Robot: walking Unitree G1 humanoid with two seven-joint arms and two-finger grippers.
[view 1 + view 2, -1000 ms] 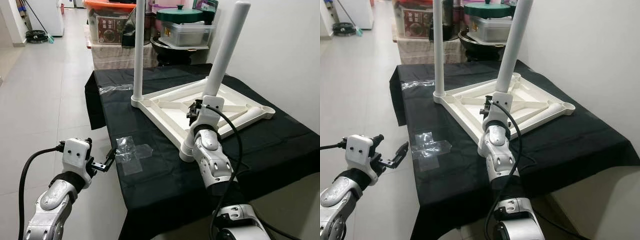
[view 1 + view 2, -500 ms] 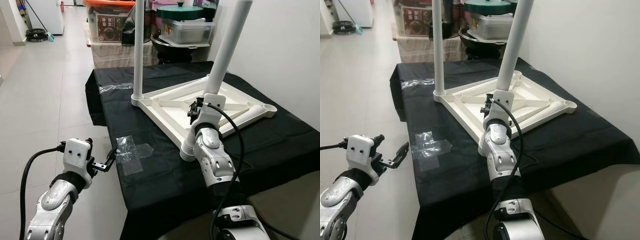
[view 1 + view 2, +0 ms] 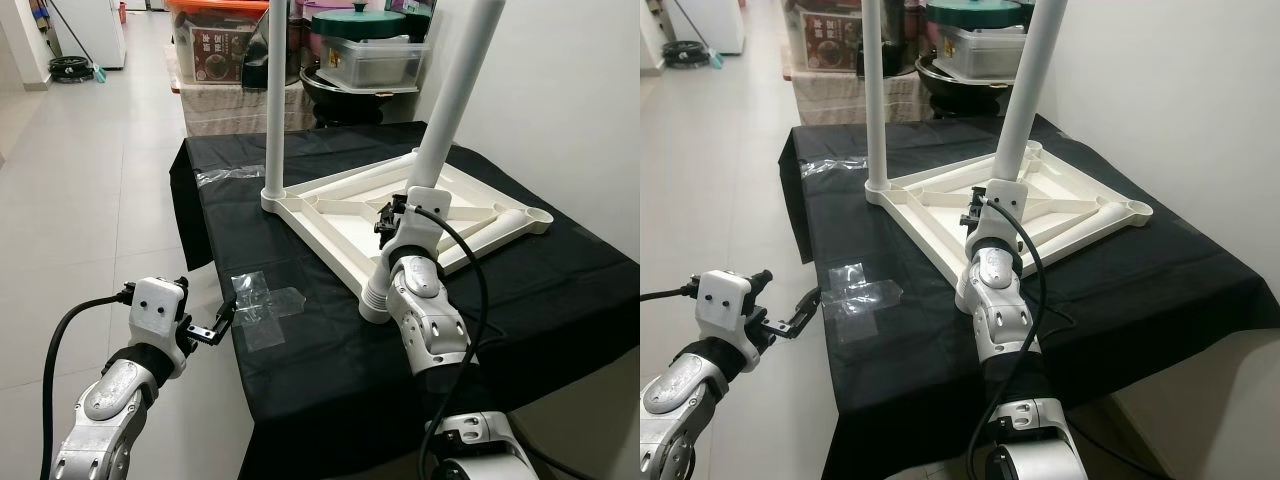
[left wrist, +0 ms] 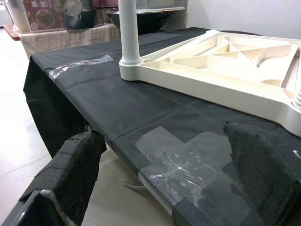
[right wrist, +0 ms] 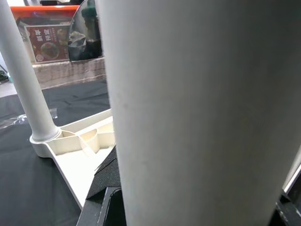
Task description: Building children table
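Table leg (image 3: 452, 95) leans up-right from the upturned tabletop (image 3: 340, 215), right pincer (image 3: 392, 218) clamped on it.

A white plastic tabletop (image 3: 400, 215) lies upside down on the black-covered table, its ribbed underside facing up. One white leg (image 3: 274, 100) stands upright in the far-left corner socket. A second leg (image 3: 455, 90) rises tilted from the near corner.
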